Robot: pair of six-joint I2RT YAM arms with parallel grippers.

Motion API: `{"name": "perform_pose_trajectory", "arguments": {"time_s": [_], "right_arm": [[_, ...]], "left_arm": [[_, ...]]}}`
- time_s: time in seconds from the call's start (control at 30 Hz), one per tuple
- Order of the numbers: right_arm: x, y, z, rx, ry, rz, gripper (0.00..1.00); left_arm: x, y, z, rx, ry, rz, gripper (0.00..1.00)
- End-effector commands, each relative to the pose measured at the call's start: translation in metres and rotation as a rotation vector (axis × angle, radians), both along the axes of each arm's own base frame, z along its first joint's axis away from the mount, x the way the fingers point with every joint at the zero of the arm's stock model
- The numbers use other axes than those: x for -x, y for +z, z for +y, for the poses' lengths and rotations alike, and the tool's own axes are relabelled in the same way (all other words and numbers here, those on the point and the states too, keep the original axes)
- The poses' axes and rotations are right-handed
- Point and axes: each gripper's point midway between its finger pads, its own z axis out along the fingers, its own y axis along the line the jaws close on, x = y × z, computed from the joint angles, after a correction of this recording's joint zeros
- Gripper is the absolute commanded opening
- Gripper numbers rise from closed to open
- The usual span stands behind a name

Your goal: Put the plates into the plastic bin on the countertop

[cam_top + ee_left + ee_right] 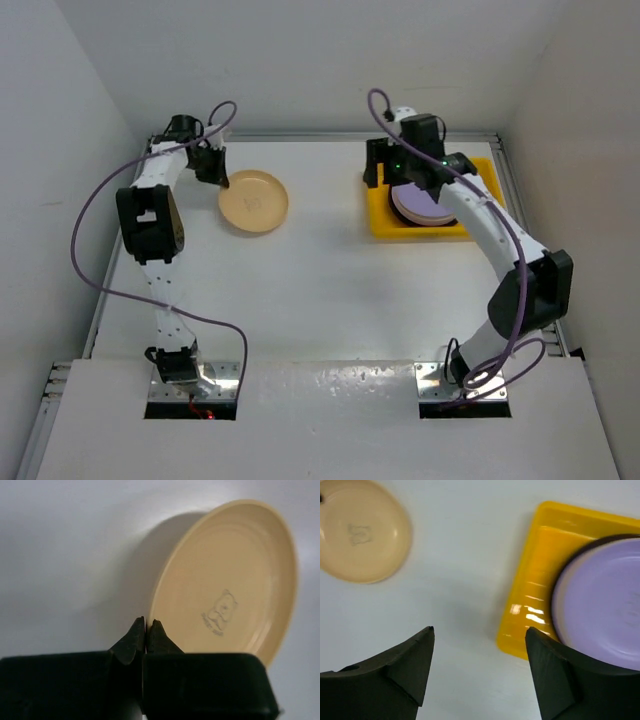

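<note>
Nearest, the two arm bases sit bolted at the table's near edge. The left arm [150,215] rises along the left side and the right arm [520,290] along the right, each trailed by a purple cable [85,230]. Beyond them the countertop [320,290] is flat, matt white, and a wide stretch of it separates plate from bin.

Farther back on the left, a pale orange plate [253,201] is held face up above the countertop, with a small printed figure in its well. Being round, it has no long axis. The left gripper [146,626] is at its left rim with its fingers pinched shut on it. The tips lie right at the rim's edge, with the thin rim between them.

At about the same depth on the right, the yellow bin [420,233] sits close to the back wall and not far from the right wall. Its near edge runs roughly parallel to the table's. The arm covers part of it, but its long axis runs left to right. In it rests a stack with a lilac plate [605,600] on top, face up, and a dark rim showing beneath. The right gripper [480,630] hangs over the bin's left edge, fingers spread wide and holding nothing.

Farthest, white walls [300,70] bound the countertop at left, back and right. The plate is near the left wall, with the left arm between them.
</note>
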Motion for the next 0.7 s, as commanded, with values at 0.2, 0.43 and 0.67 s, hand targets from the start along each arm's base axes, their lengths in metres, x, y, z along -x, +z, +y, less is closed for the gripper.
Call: {"name": "perform_pose_trajectory", "arguments": {"time_s": [0.2, 0.43, 0.67], "right_arm": [[0.017, -0.009, 0.137, -0.214, 0.281, 0.017, 0.74], [0.026, -0.051, 0.140, -0.232, 0.233, 0.099, 0.53], [0.030, -0.066, 0.132, -0.303, 0.142, 0.087, 0.04]], "left_arm": [[0.102, 0.149, -0.114, -0.028, -0.394, -0.120, 0.00], [0.128, 0.160, -0.147, 0.082, -0.472, -0.088, 0.00], [0.136, 0.194, -0.167, 0.211, -0.527, -0.137, 0.00]]}}
